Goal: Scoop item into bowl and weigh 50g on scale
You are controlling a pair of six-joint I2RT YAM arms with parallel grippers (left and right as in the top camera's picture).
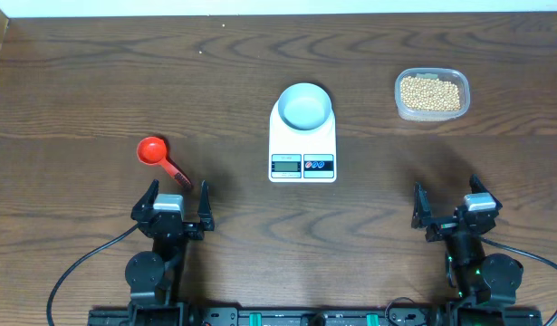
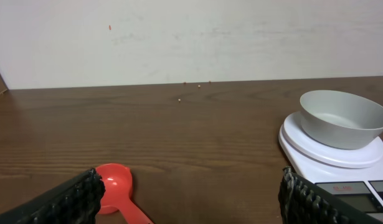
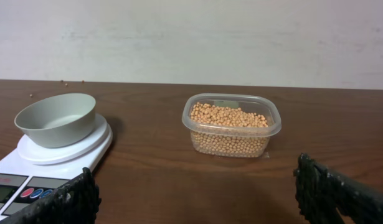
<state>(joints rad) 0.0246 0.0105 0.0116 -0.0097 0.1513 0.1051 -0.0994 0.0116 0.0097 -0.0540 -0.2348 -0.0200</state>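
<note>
Left hand (image 1: 177, 193): fingers spread, holding nothing, raised over the near edge of the desk (image 1: 97, 81). Right hand (image 1: 446, 197): likewise spread and empty.

Red scoop (image 1: 158, 157) lies flat on the desk at about 11 o'clock from the left hand. Its handle runs toward that hand and ends just beside the fingers, apart from them.

Scale (image 1: 302, 145) sits mid-desk, at 2 o'clock from the left hand and 10 o'clock from the right. The bowl (image 1: 305, 107) rests upright on its platform and is empty. The display is too small to read.

Beans (image 1: 430, 93) are all in the clear tub (image 1: 398, 98), at 12 o'clock from the right hand and well apart from the scale. A few stray grains show at the far desk edge in the left wrist view.

Judgement: nothing is scooped yet, so the step in hand is picking up the scoop. The next move calls for the left hand to advance toward 11 o'clock, straddle the thin handle (it lies slantwise, so a wrist turn seems needed) and pinch it level.
</note>
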